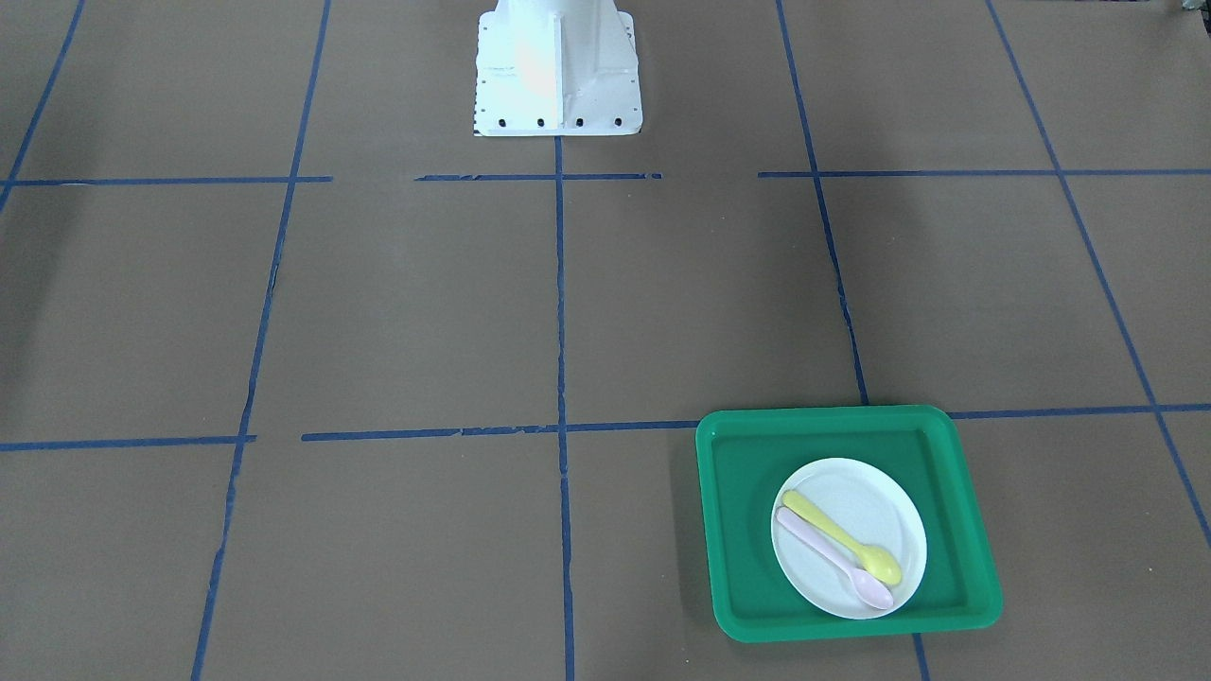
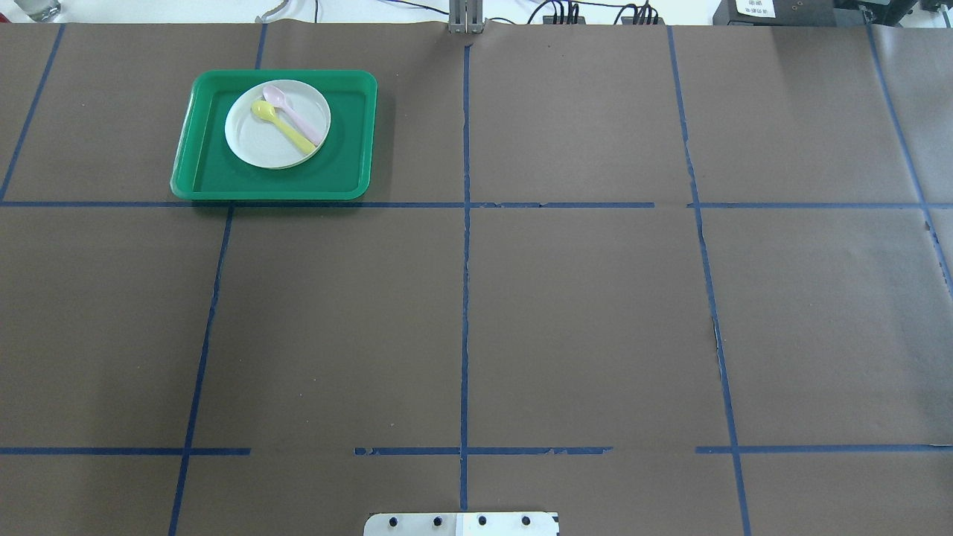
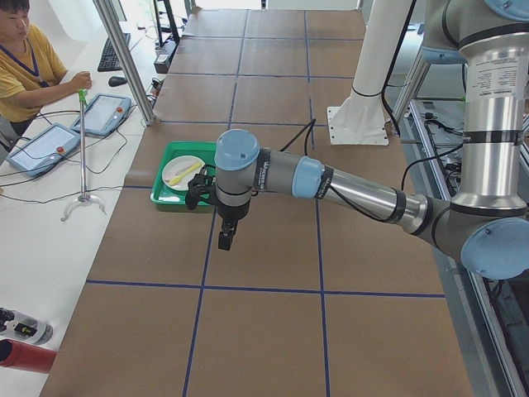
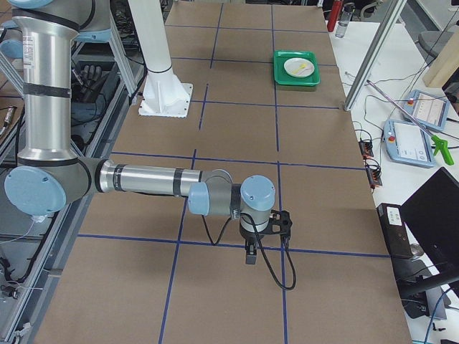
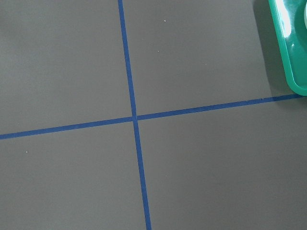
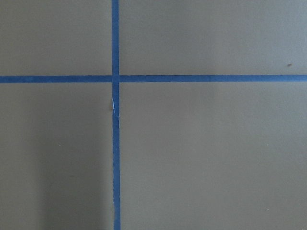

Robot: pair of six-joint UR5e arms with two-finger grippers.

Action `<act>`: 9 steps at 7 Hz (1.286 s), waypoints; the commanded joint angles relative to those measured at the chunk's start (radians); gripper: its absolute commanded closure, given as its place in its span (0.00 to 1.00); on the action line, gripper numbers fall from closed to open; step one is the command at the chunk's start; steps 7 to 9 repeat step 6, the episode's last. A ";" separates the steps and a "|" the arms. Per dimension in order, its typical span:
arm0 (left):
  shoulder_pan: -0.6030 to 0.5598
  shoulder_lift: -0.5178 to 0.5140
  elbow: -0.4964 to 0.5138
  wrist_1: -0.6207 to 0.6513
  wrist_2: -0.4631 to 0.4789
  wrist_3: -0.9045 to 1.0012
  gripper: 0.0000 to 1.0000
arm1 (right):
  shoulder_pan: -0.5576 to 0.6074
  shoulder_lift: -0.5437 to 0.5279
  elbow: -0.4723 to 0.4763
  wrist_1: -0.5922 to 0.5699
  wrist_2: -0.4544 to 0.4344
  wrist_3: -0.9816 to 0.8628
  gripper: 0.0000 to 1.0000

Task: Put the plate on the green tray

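Step in hand: placement, judged complete. The plate (image 1: 866, 501) lies inside the green tray (image 1: 738, 511), carrying a yellow spoon (image 1: 842, 534) and a pink spoon (image 1: 833, 557). My left tool (image 3: 225, 238) and right tool (image 4: 249, 256) hang over the tabletop (image 1: 426, 312), off the tray. I cannot tell whether either is released or clenched. Next move: none required.

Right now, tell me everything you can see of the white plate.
The plate is small, round and white, seemingly plastic, with a raised rim. It lies flat, right way up, inside the green tray, nearer the tray's edge farthest from the robot, on the robot's left side. A yellow spoon and a pink spoon lie side by side across it. Nothing else touches it.
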 commanded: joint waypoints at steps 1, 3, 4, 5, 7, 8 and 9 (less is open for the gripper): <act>-0.009 0.004 -0.008 0.003 0.000 0.001 0.00 | 0.000 0.000 0.000 0.000 0.000 0.000 0.00; -0.010 0.005 -0.008 0.003 0.000 0.001 0.00 | 0.000 0.000 0.000 0.000 0.000 0.000 0.00; -0.015 0.004 -0.008 0.001 0.000 0.001 0.00 | 0.000 0.000 0.000 0.000 0.001 0.000 0.00; -0.016 0.002 -0.011 0.002 -0.002 0.001 0.00 | 0.000 0.000 0.000 0.000 0.000 0.000 0.00; -0.019 0.005 -0.014 0.003 0.000 0.001 0.00 | 0.000 0.000 0.000 0.000 0.001 0.000 0.00; -0.019 0.005 -0.014 0.003 0.000 0.001 0.00 | 0.000 0.000 0.000 0.000 0.001 0.000 0.00; -0.019 0.005 -0.014 0.003 0.000 0.001 0.00 | 0.000 0.000 0.000 0.000 0.001 0.000 0.00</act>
